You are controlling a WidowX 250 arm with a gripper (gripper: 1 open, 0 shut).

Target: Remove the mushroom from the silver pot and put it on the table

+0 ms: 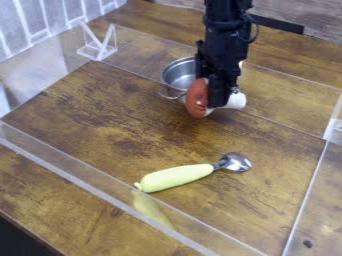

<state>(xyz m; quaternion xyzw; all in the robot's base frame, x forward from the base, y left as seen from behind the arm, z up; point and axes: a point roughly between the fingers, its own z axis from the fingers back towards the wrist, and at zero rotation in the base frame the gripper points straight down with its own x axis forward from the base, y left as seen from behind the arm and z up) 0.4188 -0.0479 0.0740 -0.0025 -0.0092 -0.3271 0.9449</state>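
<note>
The mushroom (201, 97), with its reddish-brown cap and a white stem poking right, hangs in the air in front of the silver pot (178, 72). My gripper (211, 92) comes down from above and is shut on the mushroom, holding it a little above the table (107, 120). The black arm hides the pot's right side. The pot stands at the back of the table, and its visible part shows nothing inside.
A spoon (190, 175) with a yellow-green handle lies near the front of the table. Clear acrylic walls (80, 170) border the wooden surface. A clear stand (96, 42) sits outside the wall at the back left.
</note>
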